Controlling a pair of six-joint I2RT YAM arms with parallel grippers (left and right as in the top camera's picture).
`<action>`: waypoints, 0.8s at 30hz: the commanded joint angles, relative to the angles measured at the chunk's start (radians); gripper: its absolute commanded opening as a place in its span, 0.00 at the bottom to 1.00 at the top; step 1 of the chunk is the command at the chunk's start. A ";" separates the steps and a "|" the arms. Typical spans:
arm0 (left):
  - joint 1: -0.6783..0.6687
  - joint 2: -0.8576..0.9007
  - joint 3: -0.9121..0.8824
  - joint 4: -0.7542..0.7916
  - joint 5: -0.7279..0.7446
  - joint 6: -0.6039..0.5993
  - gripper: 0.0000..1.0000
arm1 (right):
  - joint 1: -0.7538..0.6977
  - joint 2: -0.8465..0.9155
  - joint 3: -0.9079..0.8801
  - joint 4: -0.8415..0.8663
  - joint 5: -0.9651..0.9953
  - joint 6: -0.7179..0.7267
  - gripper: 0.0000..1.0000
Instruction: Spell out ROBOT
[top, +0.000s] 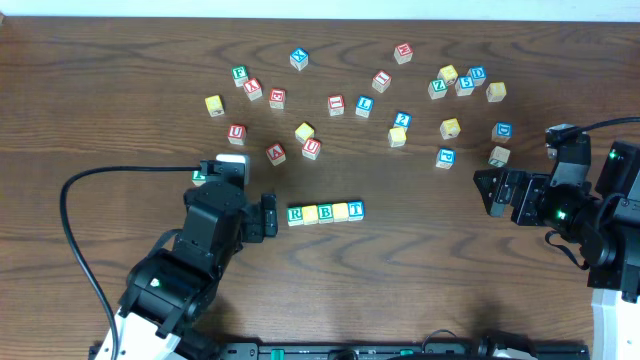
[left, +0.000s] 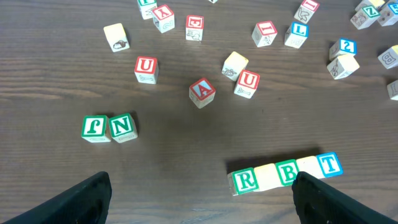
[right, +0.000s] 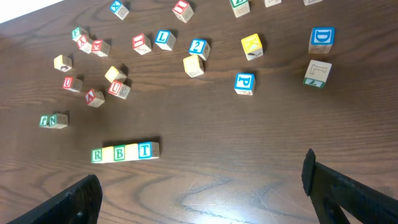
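Five cubes stand touching in one row (top: 325, 212) at the table's middle. From left to right they are a green R (left: 247, 180), a plain yellow face (left: 267, 176), a green B (left: 288, 172), another yellow face (left: 308, 167) and a blue T (left: 329, 164). My left gripper (top: 272, 216) hangs open just left of the R, nothing between its fingers (left: 323, 199). The right fingertip overlaps the row's front edge in the left wrist view. My right gripper (top: 487, 193) is open and empty, far right of the row (right: 121, 152).
Green J (left: 95, 128) and N (left: 121, 126) cubes sit together left of the row. Red U (left: 146, 68), A (left: 202, 91) and U (left: 248, 82) cubes lie behind it. Several more cubes (top: 450, 128) are scattered across the back of the table.
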 joint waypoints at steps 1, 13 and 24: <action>0.003 0.017 -0.003 -0.006 -0.005 0.003 0.91 | -0.006 -0.004 0.006 0.000 0.001 -0.018 0.99; 0.003 0.042 -0.003 -0.027 -0.005 0.002 0.91 | -0.006 -0.004 0.006 0.000 0.001 -0.018 0.99; -0.003 -0.022 -0.010 -0.027 0.028 -0.013 0.91 | -0.006 -0.004 0.006 0.000 0.001 -0.018 0.99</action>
